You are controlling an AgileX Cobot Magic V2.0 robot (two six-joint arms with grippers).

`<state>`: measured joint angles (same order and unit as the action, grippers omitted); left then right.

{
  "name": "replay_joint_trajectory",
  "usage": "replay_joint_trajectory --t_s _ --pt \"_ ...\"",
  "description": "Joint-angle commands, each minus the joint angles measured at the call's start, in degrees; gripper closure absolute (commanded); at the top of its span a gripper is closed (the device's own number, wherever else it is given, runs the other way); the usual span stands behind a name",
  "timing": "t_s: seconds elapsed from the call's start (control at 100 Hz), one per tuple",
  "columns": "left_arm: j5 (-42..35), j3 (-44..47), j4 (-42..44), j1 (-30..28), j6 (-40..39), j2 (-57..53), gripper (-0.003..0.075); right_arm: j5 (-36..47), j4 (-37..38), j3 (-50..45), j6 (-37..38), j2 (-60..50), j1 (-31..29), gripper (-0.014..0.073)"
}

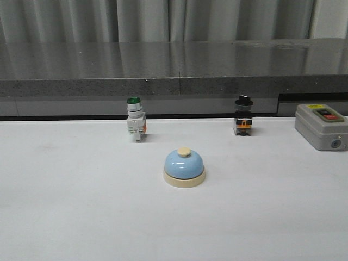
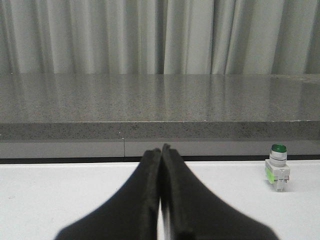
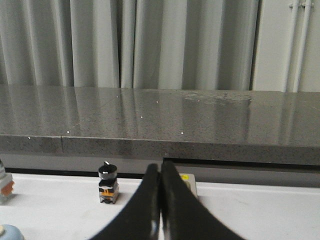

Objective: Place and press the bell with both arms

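While neither arm shows in the front view, that view takes in only part of the white table (image 1: 65,206), which runs back to a long grey stone-look ledge (image 1: 163,68) with pale curtains (image 1: 163,19) hanging behind it. At the table's right edge sits a grey box (image 1: 322,126) with a red button on its top, the largest item on the surface; the right wrist view catches only a sliver of it behind the fingers.

The bell (image 1: 185,168) stands upright near the middle of the table, nearer the camera than the other items and well apart from all of them. It has a smooth light-blue dome, a cream round base that rims the dome all the way round, and a small cream button on top. The right wrist view shows just a bit of its blue dome and cream button at the picture's corner; the left wrist view does not show it.

Behind the bell and to the left stands a green-capped white switch (image 1: 135,119), also seen in the left wrist view. Behind and to the right stands a black-capped switch (image 1: 243,116) with an orange band, which the right wrist view also shows.

Only the wrist views show the grippers. The left gripper (image 2: 161,150) has its black fingers pressed together, holding nothing. The right gripper (image 3: 160,167) is likewise pressed together and holds nothing.
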<state>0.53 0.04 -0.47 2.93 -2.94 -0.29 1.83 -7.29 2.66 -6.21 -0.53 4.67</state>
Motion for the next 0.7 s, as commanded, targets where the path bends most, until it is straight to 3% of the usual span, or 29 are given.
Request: replay_joint_trajectory --t_s 0.0,0.18,0.39,0.69 --pt "-4.81 2.43 0.05 -0.07 -0.61 -1.72 0.0741 -3.17 -2.55 6.90 -0.09 2.13 -0.42 0.0654" --pt "-4.81 2.43 0.05 -0.07 -0.61 -1.72 0.0741 -20.68 -2.79 20.43 -0.09 12.07 -0.42 0.0654" --pt "-4.81 2.43 0.05 -0.07 -0.61 -1.72 0.0741 -32.53 -2.79 33.04 -0.09 23.98 -0.42 0.0654" --pt "-4.81 2.43 0.05 -0.07 -0.61 -1.72 0.0741 -31.56 -10.05 36.39 -0.09 31.93 -0.42 0.0654"
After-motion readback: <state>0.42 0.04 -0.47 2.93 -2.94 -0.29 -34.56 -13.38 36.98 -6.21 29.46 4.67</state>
